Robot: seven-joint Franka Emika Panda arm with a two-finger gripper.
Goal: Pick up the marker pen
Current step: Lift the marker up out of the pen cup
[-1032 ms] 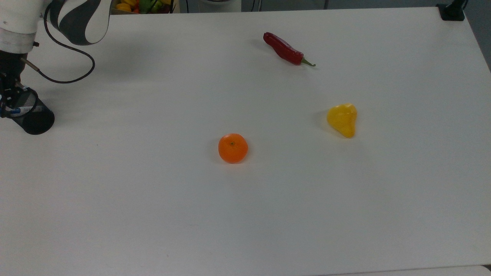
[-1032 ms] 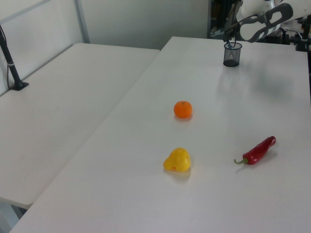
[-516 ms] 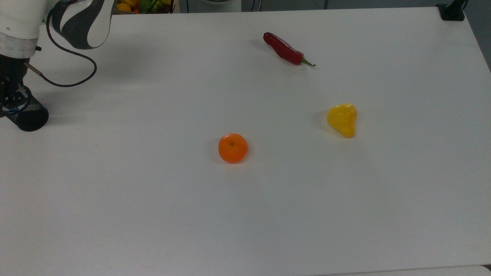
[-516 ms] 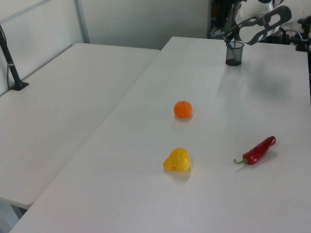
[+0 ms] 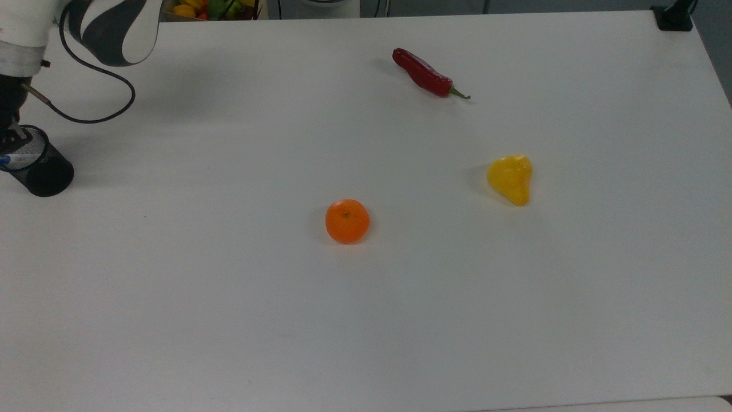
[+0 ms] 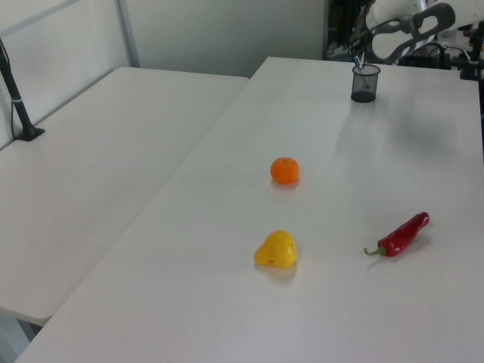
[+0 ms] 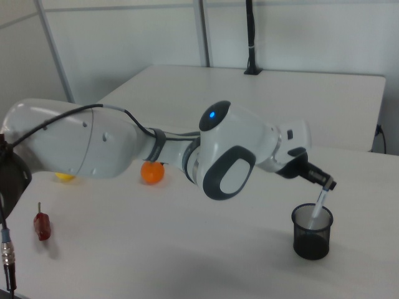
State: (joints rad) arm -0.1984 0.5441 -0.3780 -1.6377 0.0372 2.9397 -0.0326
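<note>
White-barrelled marker pen [image 7: 318,205] clamped at its top in the closed pincer [image 7: 326,185], lower end inside black mesh cup [image 7: 312,232].

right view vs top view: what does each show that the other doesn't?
Right view alone: the arm's white body reaching to the pincer, which holds the pen's upper end above the cup, lower end still inside the rim.

Top view alone: most of the table, with the pepper fully visible.

Both: cup, pen, orange, chili.
</note>
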